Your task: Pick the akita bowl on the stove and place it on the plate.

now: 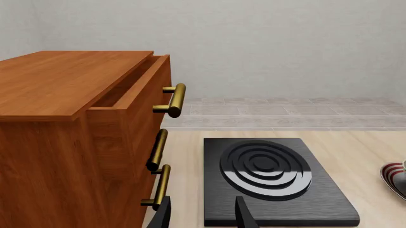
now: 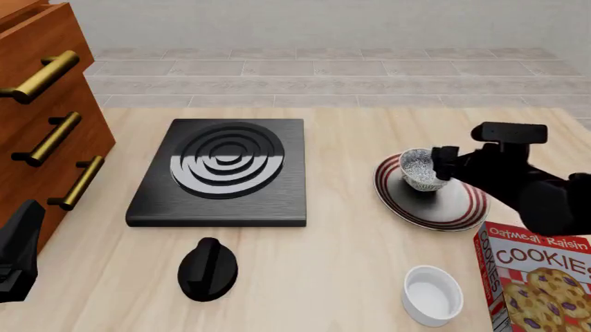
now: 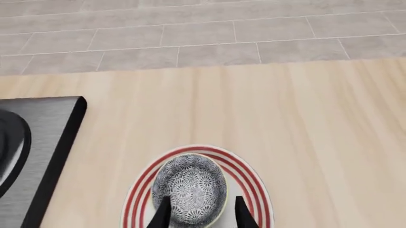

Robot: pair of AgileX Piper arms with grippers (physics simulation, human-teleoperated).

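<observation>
Pale wood counter (image 2: 351, 249) fills the front view, with grey floor tiles and a plain wall behind it. At centre left of that frame we have the stove (image 2: 221, 173), its glossy rings bare. At centre right, the akita bowl (image 2: 420, 169) is over the upper left part of the red-striped plate (image 2: 443, 207), and we cannot tell whether it rests on it. The right gripper (image 3: 201, 213) reaches in from the right edge, and in its wrist view we see its jaws straddling the near rim of the bowl, one finger on each side; whether they press on it, we cannot tell. Low in the front view sits a black round knob (image 2: 207, 270), with a white ramekin (image 2: 432, 296) and a cookie box (image 2: 540, 280) in the lower right corner. The left gripper (image 1: 203, 216) hangs back at the lower left, jaws apart, beside the wooden drawer cabinet (image 1: 63, 128) with brass handles (image 1: 174, 99); its top drawer is slightly open.
</observation>
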